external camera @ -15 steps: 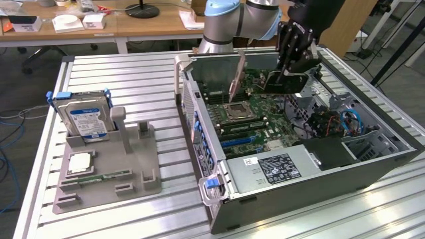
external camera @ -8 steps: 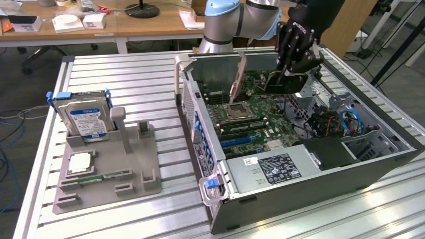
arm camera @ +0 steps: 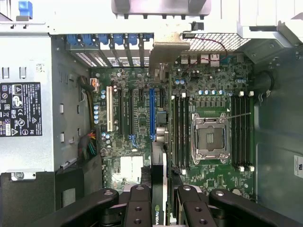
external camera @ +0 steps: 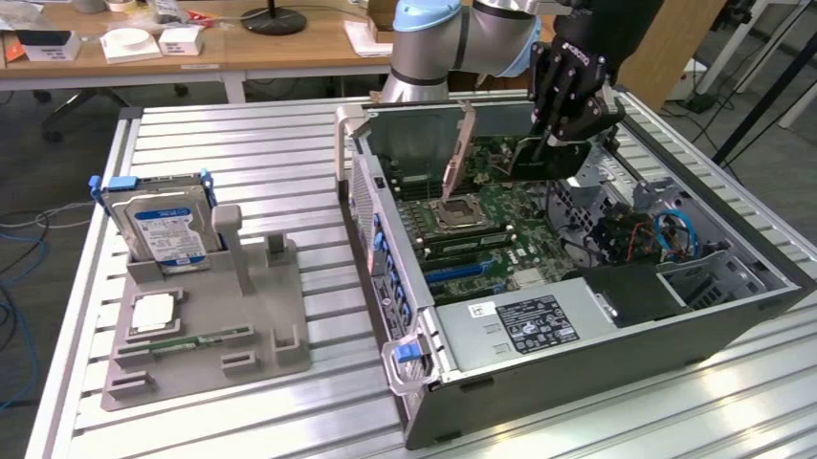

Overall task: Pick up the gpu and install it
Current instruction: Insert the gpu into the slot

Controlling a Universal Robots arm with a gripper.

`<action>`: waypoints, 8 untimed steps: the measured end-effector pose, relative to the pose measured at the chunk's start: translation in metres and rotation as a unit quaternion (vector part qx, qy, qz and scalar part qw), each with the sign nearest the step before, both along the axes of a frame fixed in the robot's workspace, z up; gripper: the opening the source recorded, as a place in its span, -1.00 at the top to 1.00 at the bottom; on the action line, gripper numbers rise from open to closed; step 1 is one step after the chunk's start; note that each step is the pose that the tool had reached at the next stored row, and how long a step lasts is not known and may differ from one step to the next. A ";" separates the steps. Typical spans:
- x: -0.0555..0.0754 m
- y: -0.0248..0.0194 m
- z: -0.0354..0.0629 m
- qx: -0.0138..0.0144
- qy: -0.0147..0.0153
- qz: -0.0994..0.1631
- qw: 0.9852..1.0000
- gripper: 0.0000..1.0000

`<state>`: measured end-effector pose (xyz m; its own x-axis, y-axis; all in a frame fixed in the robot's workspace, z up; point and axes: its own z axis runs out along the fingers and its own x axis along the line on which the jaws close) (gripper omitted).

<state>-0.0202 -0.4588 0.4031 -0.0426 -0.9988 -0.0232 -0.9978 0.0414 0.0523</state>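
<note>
The gpu (arm camera: pixel 159 182) is a slim black card seen edge-on, and my gripper (arm camera: pixel 159 201) is shut on it with a finger on each broad face. Its metal end bracket (arm camera: pixel 164 49) points toward the case's slotted rear wall. In the exterior view my gripper (external camera: pixel 552 153) hangs over the open computer case (external camera: pixel 422 382), holding the gpu (external camera: pixel 454 153) above the green motherboard (external camera: pixel 511 253). The card hovers between the blue expansion slot (arm camera: pixel 152 113) and the memory slots beside the CPU socket (arm camera: pixel 209 137). It does not touch the board.
A grey fixture (external camera: pixel 255 316) on the slatted table at the exterior view's left holds a silver hard drive with a blue label (external camera: pixel 166 229) and a small green memory stick (external camera: pixel 191 340). The power supply (external camera: pixel 537 320) and cables (external camera: pixel 664 234) crowd the case's near side.
</note>
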 end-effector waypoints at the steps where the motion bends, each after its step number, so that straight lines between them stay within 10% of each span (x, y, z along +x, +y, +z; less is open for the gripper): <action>1: 0.000 0.0001 -0.0004 0.000 0.000 0.000 1.000 0.48; 8: 0.000 0.0000 -0.0042 0.000 0.000 0.000 1.000 0.48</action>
